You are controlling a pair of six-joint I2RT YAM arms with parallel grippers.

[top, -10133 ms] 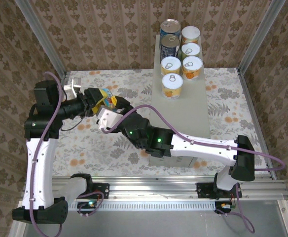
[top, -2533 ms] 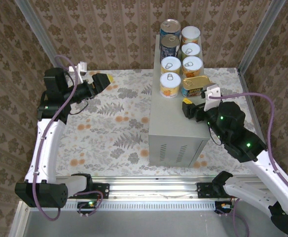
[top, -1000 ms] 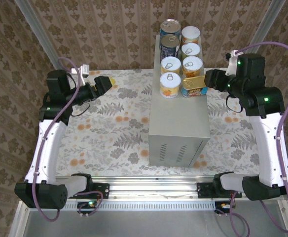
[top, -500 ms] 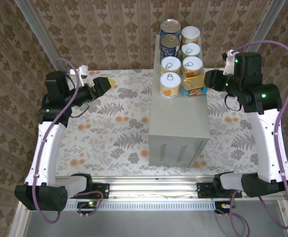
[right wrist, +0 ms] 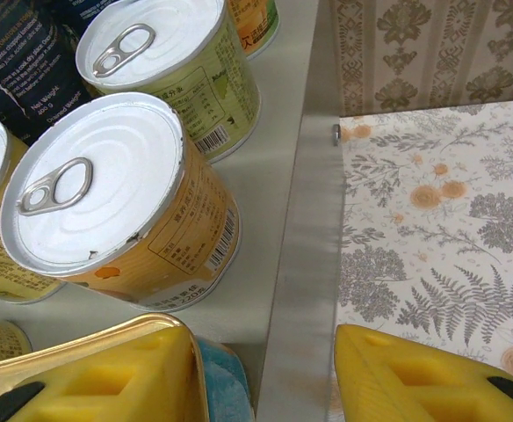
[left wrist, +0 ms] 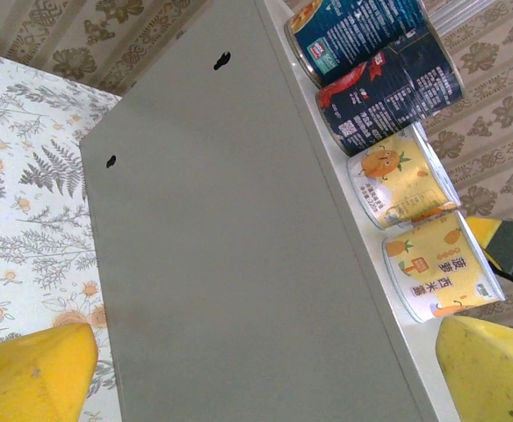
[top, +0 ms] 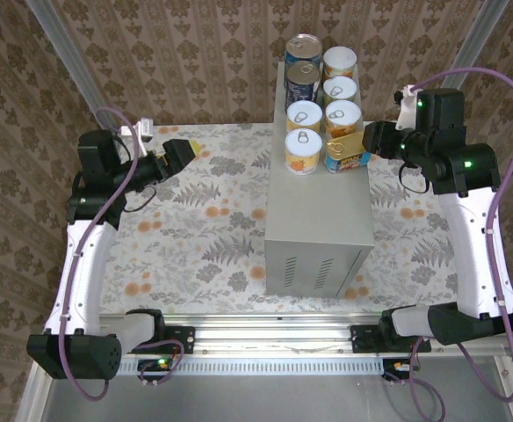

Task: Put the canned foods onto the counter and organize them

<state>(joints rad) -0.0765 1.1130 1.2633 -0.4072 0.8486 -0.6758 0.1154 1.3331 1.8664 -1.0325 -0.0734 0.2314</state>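
The counter (top: 318, 220) carries two columns of canned foods. Two blue cans (top: 302, 77) stand at the back left, and several yellow cans (top: 343, 119) with pull-tab lids fill the rest. The flat oblong tin (top: 346, 149) lies at the front of the right column. My right gripper (top: 368, 141) hovers at the tin's right end, over the counter's edge. In the right wrist view my right gripper (right wrist: 261, 374) is open, one finger over the gold-topped tin (right wrist: 59, 350), the other past the counter (right wrist: 278, 176). My left gripper (top: 179, 149) is open and empty, left of the counter (left wrist: 221, 246).
Floral-patterned floor (top: 195, 237) surrounds the counter, with patterned walls behind and at both sides. The counter's front half is bare, with vent slots (top: 314, 268) on its front face. A metal rail (top: 265, 338) holds both arm bases at the near edge.
Ten seconds ago the left gripper held the flat tin over the floor; it now lies on the counter. Over the last second both arms shifted only slightly.
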